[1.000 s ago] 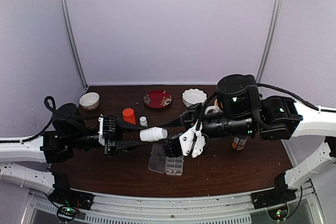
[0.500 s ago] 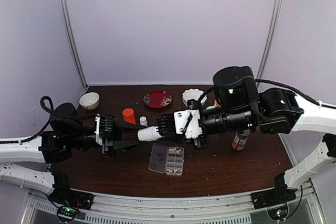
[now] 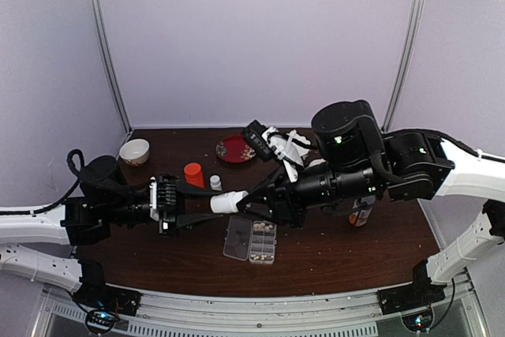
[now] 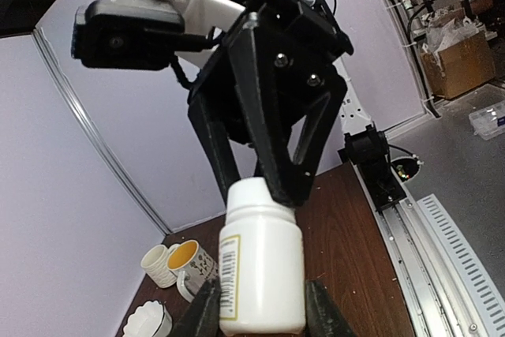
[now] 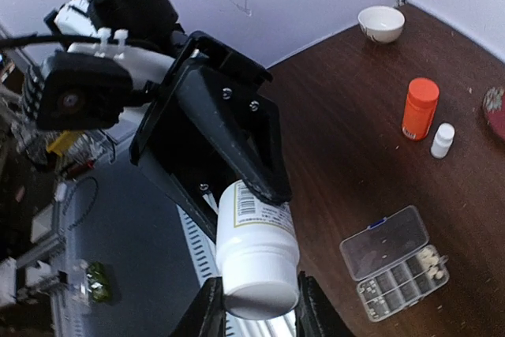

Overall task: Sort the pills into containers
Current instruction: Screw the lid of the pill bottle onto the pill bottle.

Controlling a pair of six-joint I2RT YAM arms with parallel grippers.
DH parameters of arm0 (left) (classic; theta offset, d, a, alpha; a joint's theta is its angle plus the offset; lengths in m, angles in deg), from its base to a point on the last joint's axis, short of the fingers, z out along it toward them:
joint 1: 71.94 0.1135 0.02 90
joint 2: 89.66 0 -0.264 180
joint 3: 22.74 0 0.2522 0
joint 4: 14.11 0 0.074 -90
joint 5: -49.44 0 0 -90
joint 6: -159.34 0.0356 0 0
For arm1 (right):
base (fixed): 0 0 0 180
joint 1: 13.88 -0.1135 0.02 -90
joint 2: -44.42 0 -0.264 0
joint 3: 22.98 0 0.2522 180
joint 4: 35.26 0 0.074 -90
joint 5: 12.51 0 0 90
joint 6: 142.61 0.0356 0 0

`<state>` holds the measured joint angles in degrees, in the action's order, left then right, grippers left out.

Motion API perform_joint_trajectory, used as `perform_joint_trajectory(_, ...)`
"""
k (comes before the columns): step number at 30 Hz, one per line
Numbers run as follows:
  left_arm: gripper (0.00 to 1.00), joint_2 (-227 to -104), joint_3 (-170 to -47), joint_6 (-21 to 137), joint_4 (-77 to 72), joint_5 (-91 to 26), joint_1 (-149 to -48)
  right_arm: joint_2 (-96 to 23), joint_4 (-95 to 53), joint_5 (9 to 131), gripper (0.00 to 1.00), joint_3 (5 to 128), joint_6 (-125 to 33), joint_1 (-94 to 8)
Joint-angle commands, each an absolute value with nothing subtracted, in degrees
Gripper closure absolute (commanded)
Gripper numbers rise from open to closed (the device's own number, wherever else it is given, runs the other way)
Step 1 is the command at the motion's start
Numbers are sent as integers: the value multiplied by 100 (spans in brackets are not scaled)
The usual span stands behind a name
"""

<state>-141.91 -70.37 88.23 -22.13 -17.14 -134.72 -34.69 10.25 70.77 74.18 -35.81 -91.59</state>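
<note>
Soft, even light fills the scene, throwing only faint shadows on the dark table (image 3: 339, 262).
From above, the pale walls (image 3: 260, 37) glow flat and bright while the black arms (image 3: 394, 171) lose detail. Both wrist lenses bend straight lines toward the edges, strongest at 9 o'clock in the left view, where the white bottle (image 4: 264, 274) nearly bleaches out at 6 o'clock. In the right view, pills (image 5: 428, 256) in the pill box (image 5: 383, 244) at 4 o'clock are mere specks.

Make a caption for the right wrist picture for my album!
Teamwork: the left gripper and right gripper both grip one white bottle; the open pill box lies on the table.
</note>
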Motion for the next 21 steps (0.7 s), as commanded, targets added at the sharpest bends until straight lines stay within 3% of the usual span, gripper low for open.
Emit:
perform_joint_trajectory(1,100,-14345,-7169,9342,-2575,-2323,-13461,-3674,-139,6004,92,7112,-584,-9124)
perform_joint_trajectory(18,100,-14493,-7201,13477,-2000,-2752,-13476,-3632,-3791,4969,96,5775,3520,-8512)
perform_joint_trajectory(20,100,-14488,-7163,13472,-2055,-2748,-13478,-3572,-3984,4999,91,5662,3628,-8480)
perform_joint_trajectory(21,100,-14484,-7146,13384,-2083,-2716,-13477,-3519,-3993,5032,81,5611,3610,-8459)
